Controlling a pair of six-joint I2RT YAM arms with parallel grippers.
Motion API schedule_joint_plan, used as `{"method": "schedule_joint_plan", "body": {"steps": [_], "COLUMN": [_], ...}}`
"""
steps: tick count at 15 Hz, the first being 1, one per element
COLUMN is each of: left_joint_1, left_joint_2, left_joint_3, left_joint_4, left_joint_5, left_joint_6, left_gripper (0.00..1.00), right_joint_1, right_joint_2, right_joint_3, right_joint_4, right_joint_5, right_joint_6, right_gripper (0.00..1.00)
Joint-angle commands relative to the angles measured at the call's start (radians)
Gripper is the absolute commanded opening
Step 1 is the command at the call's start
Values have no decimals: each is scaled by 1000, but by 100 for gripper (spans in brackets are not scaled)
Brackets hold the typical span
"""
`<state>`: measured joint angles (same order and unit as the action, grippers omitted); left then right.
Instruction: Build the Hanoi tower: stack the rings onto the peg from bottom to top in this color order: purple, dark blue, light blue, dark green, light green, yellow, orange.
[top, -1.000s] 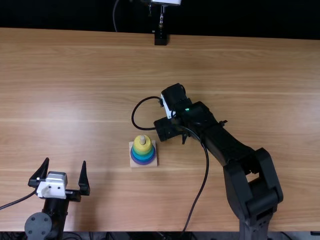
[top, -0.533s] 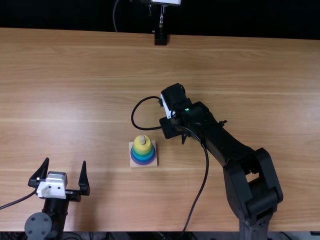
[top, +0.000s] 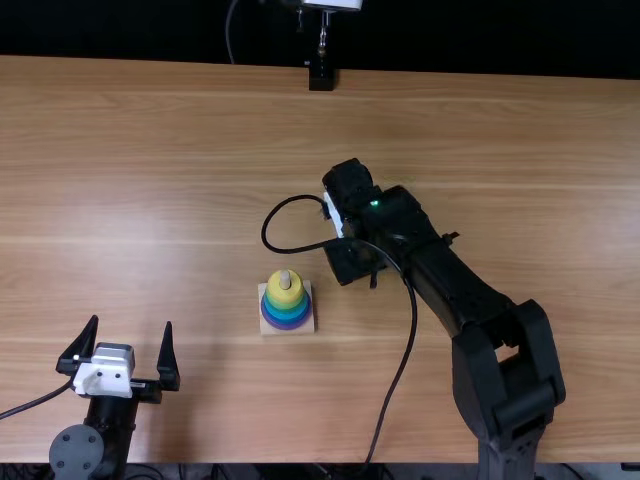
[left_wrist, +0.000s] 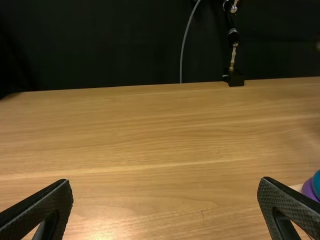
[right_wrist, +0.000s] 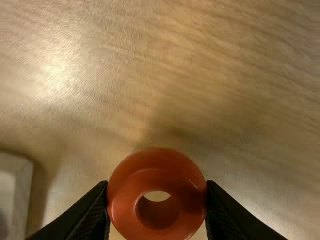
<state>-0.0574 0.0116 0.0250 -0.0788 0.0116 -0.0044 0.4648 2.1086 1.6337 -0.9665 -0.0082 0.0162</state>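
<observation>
Since the last frame, right arm (top: 510, 370) has shifted slightly: gripper end a touch rightward in the top view, wrist housing a little toward the far edge, black cable (top: 400, 370) gone along with it. Left arm (top: 115, 430) and the ring stack unmoved. Substrate: light brown wooden table (top: 150, 180), grain running side to side. Right arm the bulkiest thing on it, angled in across the table, its gripper (top: 352, 262) beyond the stack and to its right. Left arm low at the near left, its gripper (top: 131, 323) spread wide, nothing between the fingers, well apart from the stack. Black clamp (top: 321, 78) at the far edge. Pale square base (top: 307, 326) left of the table's middle, flat on the wood. Stack on it, upright: purple ring (top: 287, 325) lowest, blue and green bands above, yellow ring (top: 285, 295) uppermost. Orange ring (right_wrist: 157, 172) off the stack, pinched by its sides between the right gripper's (right_wrist: 157, 186) two fingers, hole visible from the wrist. Smallest item: pale peg tip (top: 285, 280), poking up through the yellow.
</observation>
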Motion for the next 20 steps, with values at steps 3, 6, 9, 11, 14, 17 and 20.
{"method": "schedule_joint_plan", "body": {"steps": [3, 6, 9, 11, 14, 17, 20], "left_joint_1": [2, 2, 2, 2, 2, 2, 2], "left_joint_2": [-12, -12, -12, -12, -12, -12, -12], "left_joint_3": [-25, -25, -25, -25, -25, -25, -25], "left_joint_4": [-6, -6, -6, -6, -6, -4, -4], "left_joint_5": [5, 5, 5, 5, 5, 5, 5], "left_joint_6": [6, 6, 6, 6, 6, 6, 6], "left_gripper": [100, 100, 100, 100, 100, 100, 100], "right_joint_1": [17, 38, 60, 106, 166, 215, 227], "right_joint_2": [-91, -141, -196, -219, -231, -245, -245], "right_joint_3": [126, 153, 170, 176, 232, 302, 325], "right_joint_4": [-124, -135, -170, -180, -216, -246, -264], "right_joint_5": [-12, -14, -16, -16, -18, -18, -18], "right_joint_6": [-11, -14, -14, -13, -9, -1, -1], "right_gripper": [0, 0, 0, 0, 0, 0, 0]}}
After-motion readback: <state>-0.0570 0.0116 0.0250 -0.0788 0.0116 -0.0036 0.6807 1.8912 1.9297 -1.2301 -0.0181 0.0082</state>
